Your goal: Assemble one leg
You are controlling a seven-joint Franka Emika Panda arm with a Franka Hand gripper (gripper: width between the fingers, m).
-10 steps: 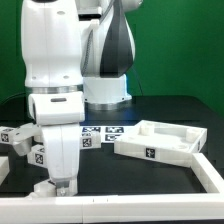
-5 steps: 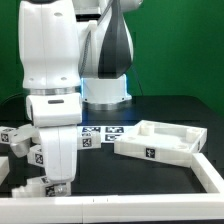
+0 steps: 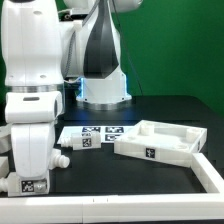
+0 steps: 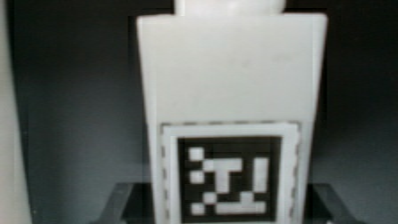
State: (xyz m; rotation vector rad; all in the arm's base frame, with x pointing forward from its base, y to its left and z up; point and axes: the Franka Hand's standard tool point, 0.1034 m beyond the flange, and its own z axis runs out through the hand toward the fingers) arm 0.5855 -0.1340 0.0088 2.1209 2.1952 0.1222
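In the wrist view a white leg [image 4: 231,90] with a black-and-white tag fills the frame, its round peg at the end far from the camera. My gripper [image 4: 221,206] is shut on the leg's tagged end, with a dark finger [image 4: 132,203] on each side. In the exterior view the gripper [image 3: 31,192] is low at the left front of the table, and the held leg [image 3: 27,184] shows its tag below the white hand. Another leg [image 3: 61,156] pokes out just behind the hand, mostly hidden.
The marker board [image 3: 97,135] lies in the middle of the black table. The large flat white tray-like piece [image 3: 160,146] with raised rims lies at the exterior view's right. A white rail [image 3: 120,208] runs along the front edge and up the right side.
The arm has swung toward the exterior view's left. The gripper, which stood over a leg near the front rail, now has the leg between its fingers at the far left.
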